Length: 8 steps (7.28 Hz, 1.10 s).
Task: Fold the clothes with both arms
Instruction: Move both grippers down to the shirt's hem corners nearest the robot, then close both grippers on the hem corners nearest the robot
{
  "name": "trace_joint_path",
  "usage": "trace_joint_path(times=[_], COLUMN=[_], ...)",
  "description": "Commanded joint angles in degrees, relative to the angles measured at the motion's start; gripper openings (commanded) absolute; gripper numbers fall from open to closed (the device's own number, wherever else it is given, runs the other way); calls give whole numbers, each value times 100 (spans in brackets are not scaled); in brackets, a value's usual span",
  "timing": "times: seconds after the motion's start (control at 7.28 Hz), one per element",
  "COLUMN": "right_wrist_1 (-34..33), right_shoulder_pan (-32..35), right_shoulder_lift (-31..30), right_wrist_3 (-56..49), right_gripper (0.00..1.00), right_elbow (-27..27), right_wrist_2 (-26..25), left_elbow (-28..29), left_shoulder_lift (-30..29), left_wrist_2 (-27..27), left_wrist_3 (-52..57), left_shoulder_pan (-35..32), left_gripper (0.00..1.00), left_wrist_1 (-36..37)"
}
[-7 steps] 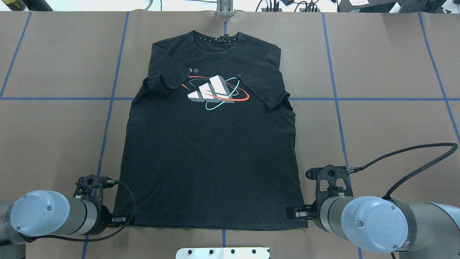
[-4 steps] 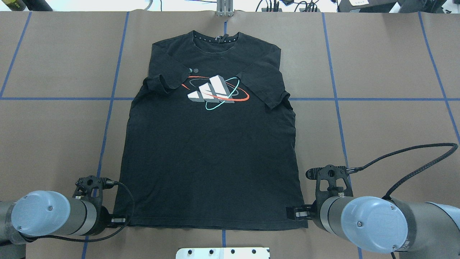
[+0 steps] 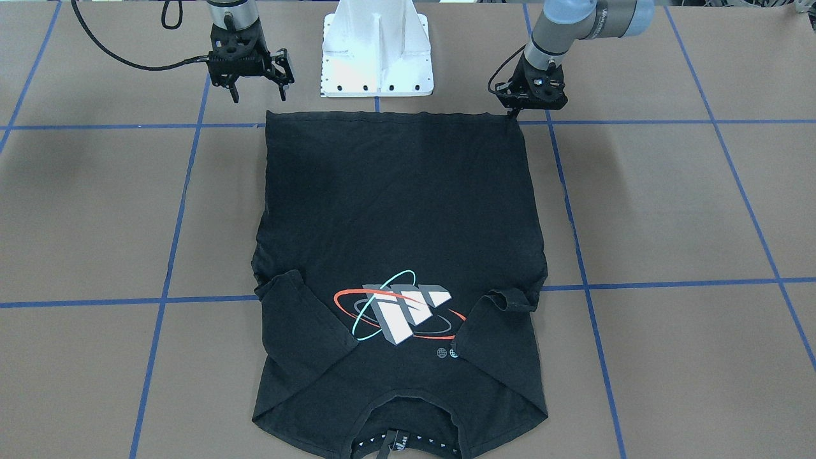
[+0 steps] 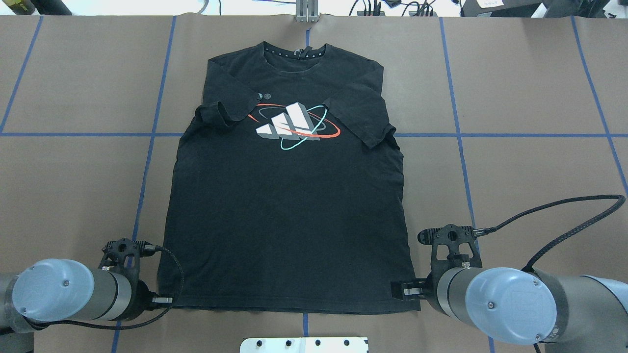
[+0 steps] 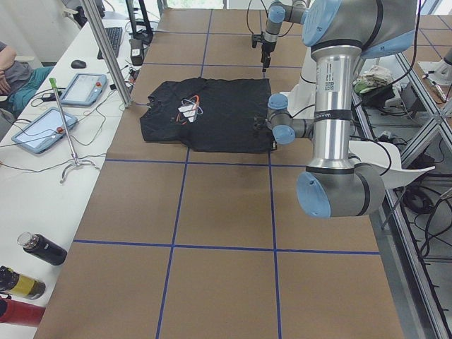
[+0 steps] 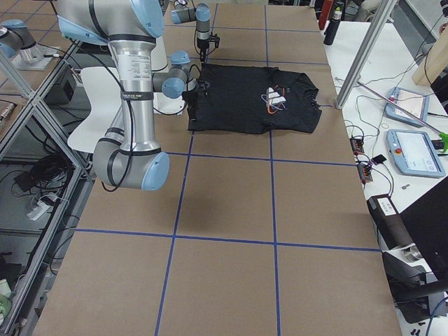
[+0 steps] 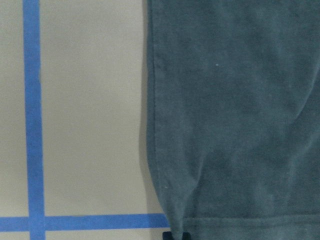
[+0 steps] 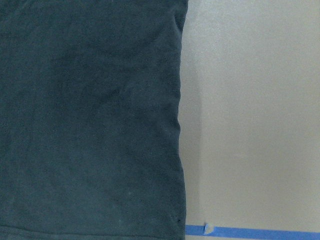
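at hem, left claw [image 3: 511, 114] seemingly pinching t-shirt [image 3: 395, 210] corner, right claw [image 3: 258, 97] spread apart

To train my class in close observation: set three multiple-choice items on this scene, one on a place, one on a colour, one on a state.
1. Relative to the robot's base, the T-shirt's neckline lies: A nearest; B farthest; C at the robot's left.
2. The tape lines are: A blue; B red; C yellow.
3. The sleeves are: A spread outward; B rolled up; C folded over the front.
B: the hem faces the base instead. A: blue in every view. C: both lie beside the logo.
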Motion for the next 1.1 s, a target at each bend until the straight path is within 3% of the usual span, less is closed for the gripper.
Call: trace_joint_path(times=[0.0, 0.41, 0.69, 0.82, 0.96], right_wrist_1=[17, 331, 1332, 1336, 1336], right_shoulder_pan=[-146, -604, -596, -604, -604], right_shoulder_lift=[-75, -93, -452, -453, -436], right_wrist_3=[50, 508, 490, 508, 508], right_gripper=[100, 100, 98, 92, 79], right_elbow=[-70, -534, -878, -879, -861], right_wrist_2=[-156, -588, -615, -623, -615], left_elbow=[-32, -251, -392, -401, -401], left_shoulder_lift=[4, 4, 4, 4, 4], left_wrist_2=[10, 1, -8, -8, -8], left_wrist_3=[-45, -63, -63, -63, -63], left_shoulder_pan=[-10, -19, -28, -28, -19], left_gripper=[0, 0, 0, 0, 0], left_wrist_1=[3, 12, 12, 12, 12])
